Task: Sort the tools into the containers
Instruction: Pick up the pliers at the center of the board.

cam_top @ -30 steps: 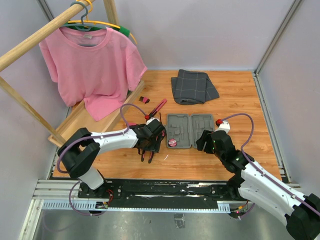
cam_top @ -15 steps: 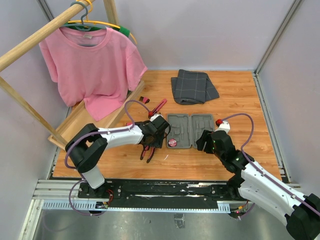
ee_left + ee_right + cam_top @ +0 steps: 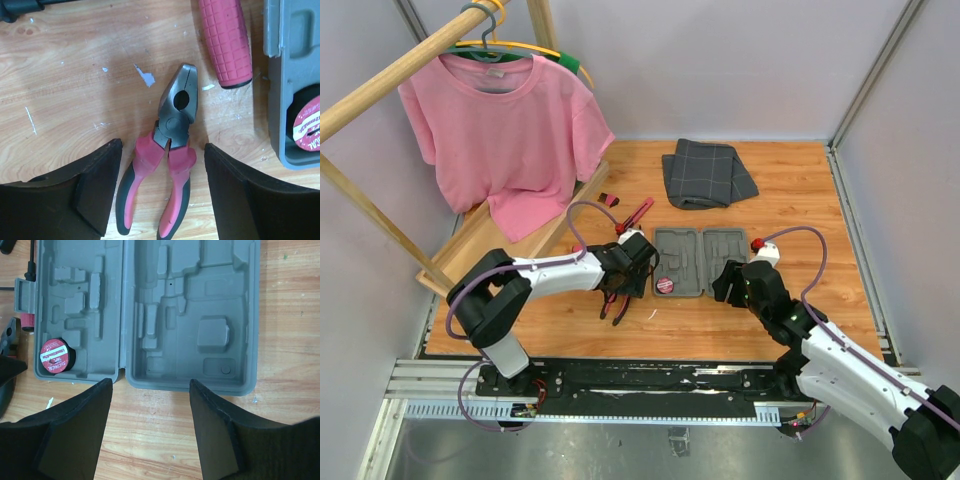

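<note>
Left gripper (image 3: 162, 150): wide apart, straddling the handles without touching.
Pliers: red-and-black-handled steel pliers (image 3: 172, 125), flat on the wooden table (image 3: 75, 75), handle ends in view.
Case: open grey moulded plastic case (image 3: 185, 315) just beside them.
Right gripper (image 3: 150, 385): wide, empty, at the case's near rim.

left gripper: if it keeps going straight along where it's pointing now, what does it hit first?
Most likely the pliers. In the wrist view they lie flat on the table, centred between the open fingers of the left gripper, handles nearest. Height above them is unclear.
</note>
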`<move>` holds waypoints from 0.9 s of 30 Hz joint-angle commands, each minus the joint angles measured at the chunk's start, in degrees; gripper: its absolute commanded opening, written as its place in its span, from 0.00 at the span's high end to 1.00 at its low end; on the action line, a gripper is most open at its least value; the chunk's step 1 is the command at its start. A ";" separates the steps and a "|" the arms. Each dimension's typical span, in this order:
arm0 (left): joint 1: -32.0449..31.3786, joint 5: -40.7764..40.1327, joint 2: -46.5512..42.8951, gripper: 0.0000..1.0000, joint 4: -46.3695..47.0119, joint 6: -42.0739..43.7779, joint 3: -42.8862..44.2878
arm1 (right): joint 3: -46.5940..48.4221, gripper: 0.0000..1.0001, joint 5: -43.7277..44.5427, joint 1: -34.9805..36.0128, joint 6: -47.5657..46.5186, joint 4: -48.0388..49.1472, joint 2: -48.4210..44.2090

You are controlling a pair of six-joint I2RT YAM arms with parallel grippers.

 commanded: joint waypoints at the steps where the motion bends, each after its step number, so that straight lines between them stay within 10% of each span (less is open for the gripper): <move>1: -0.32 2.41 -1.03 0.30 -1.90 3.63 -2.77 | -0.47 0.36 0.29 -0.73 0.45 0.80 0.36; 13: -0.36 4.79 1.74 0.47 -0.75 9.58 -2.19 | -0.37 0.36 0.59 -0.76 0.54 0.28 -0.07; 27: -0.23 2.20 -4.33 0.93 -0.72 7.34 -2.19 | -0.02 0.36 0.64 -0.76 0.54 0.07 -0.21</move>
